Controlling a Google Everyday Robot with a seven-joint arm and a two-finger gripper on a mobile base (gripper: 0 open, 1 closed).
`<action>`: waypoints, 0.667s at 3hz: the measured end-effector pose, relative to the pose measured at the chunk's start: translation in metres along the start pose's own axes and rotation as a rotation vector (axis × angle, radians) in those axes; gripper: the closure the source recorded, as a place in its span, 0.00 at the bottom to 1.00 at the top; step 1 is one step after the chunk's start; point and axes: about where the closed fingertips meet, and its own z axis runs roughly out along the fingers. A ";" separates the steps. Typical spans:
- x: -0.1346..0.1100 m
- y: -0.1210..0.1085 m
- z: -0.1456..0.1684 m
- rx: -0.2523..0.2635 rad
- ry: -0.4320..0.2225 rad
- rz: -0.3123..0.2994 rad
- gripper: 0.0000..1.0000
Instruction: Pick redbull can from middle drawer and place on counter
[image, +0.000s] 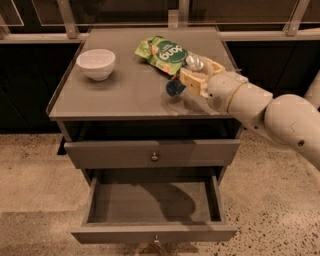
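Low, tool (187, 81) with can (175, 88) over counter (120, 97)

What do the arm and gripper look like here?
The arm is glossy white, made of fat rounded segments, with a thin tan band near the wrist. The gripper, over the counter beside the green bag and closed on the redbull can, is pale tan and blocky. No cables or markings show.

There is one counter (125, 95). On it sit one white bowl (96, 63), far left, and one green snack bag (162, 54), near the back centre. One redbull can (175, 88) is held by the one gripper (192, 75), over the counter's right side. Two drawers show: one upper drawer (110, 152) and one open middle drawer (130, 202).
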 end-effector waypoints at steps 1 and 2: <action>0.021 -0.021 0.007 0.012 -0.044 0.066 1.00; 0.035 -0.036 0.012 0.038 -0.066 0.113 1.00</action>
